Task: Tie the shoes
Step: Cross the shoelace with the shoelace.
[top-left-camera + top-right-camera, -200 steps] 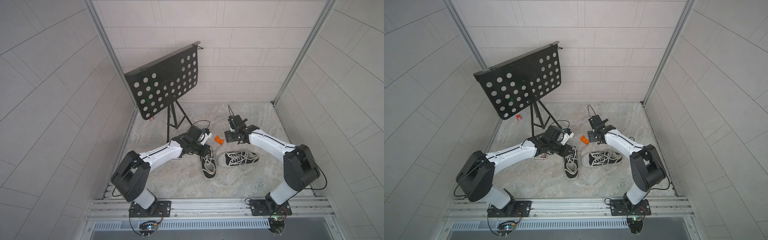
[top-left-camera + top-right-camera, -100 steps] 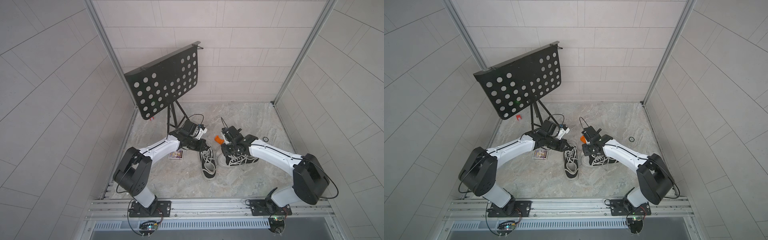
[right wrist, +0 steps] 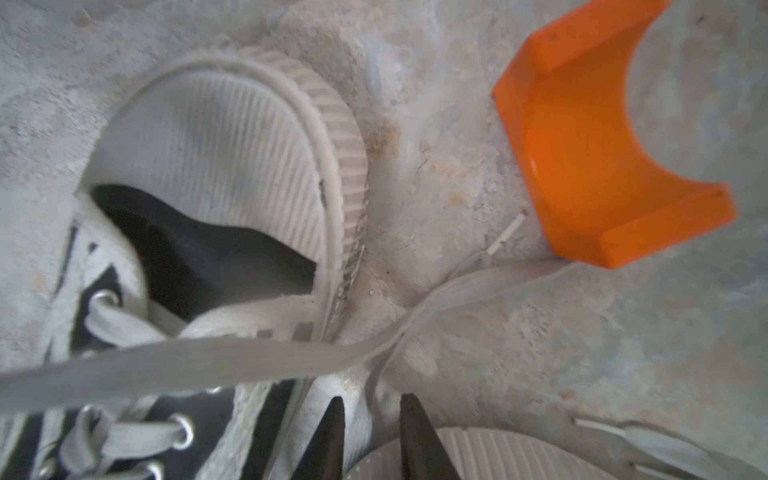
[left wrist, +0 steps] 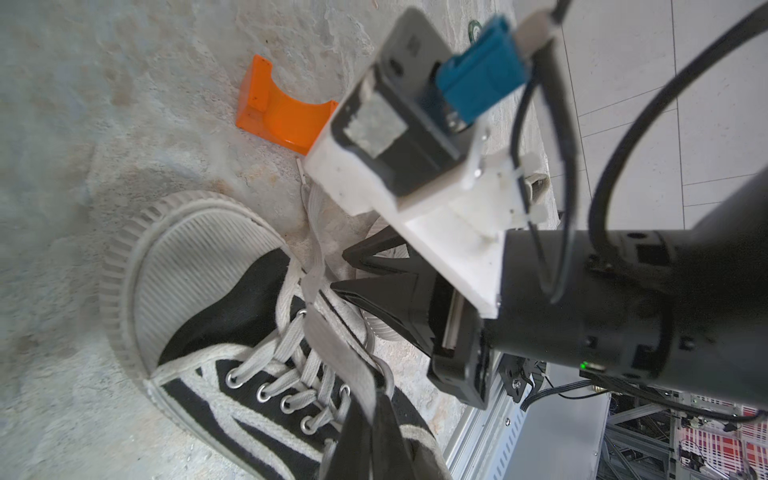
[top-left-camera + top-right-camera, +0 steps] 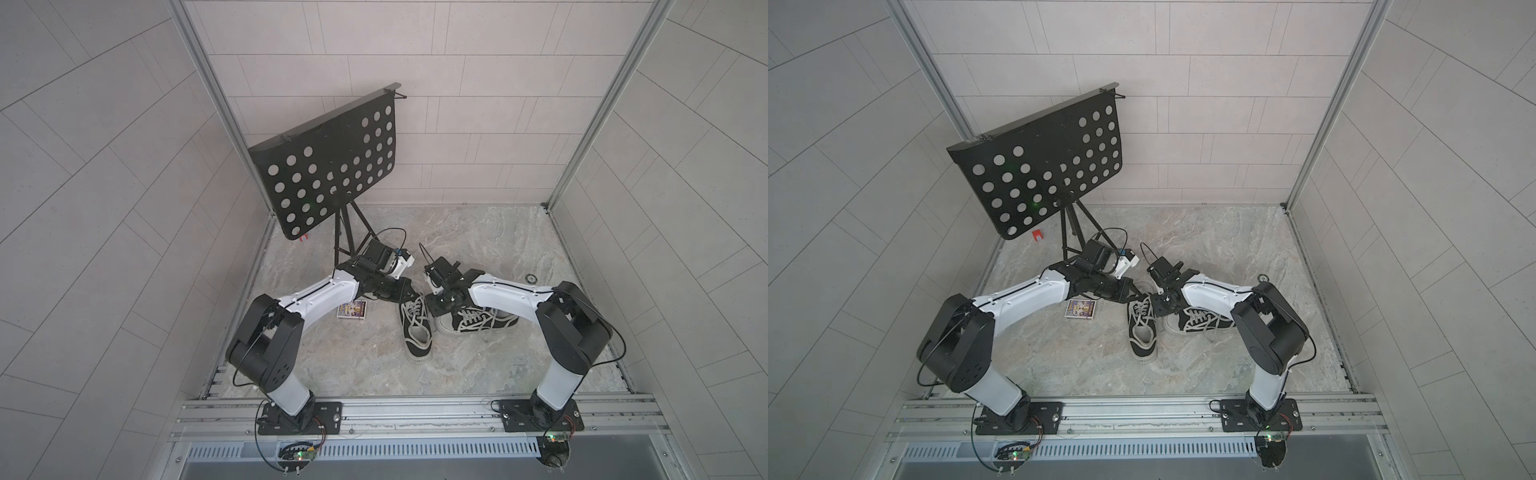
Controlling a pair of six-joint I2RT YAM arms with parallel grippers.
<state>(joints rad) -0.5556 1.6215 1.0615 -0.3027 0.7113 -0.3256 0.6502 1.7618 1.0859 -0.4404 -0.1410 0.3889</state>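
While the shoes (image 5: 417, 328) sit mid-floor, toes close together, my left gripper (image 4: 370, 403) stays clamped on a lace (image 4: 316, 257). My right gripper (image 3: 371, 401), farther back a second ago, is now down at the toecaps, jaws narrowed around a strand. Pinched or not, I can't tell.

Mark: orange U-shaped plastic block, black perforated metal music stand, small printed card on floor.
orange block (image 3: 582, 158), right wrist view, inner curve.
music stand (image 5: 328, 137), a top view, desk panel.
printed card (image 5: 352, 310), a top view, face.
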